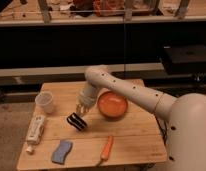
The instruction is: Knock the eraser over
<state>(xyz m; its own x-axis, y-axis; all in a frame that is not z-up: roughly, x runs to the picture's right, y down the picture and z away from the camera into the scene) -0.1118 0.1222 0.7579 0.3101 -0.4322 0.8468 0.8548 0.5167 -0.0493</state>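
The eraser (pixel 77 121), a small black block with thin white stripes, sits tilted on the wooden table (pixel 131 135), left of centre. My gripper (pixel 82 109) hangs from the white arm just above the eraser's upper right end, close to it or touching it; I cannot tell which. The arm reaches in from the right, over the table.
An orange bowl (pixel 112 104) stands right of the gripper. A clear plastic cup (pixel 45 102) is at the left back. A white printed tube (pixel 35 131) lies at the left edge. A blue wavy sponge (pixel 61 151) and a carrot (pixel 106 149) lie near the front edge.
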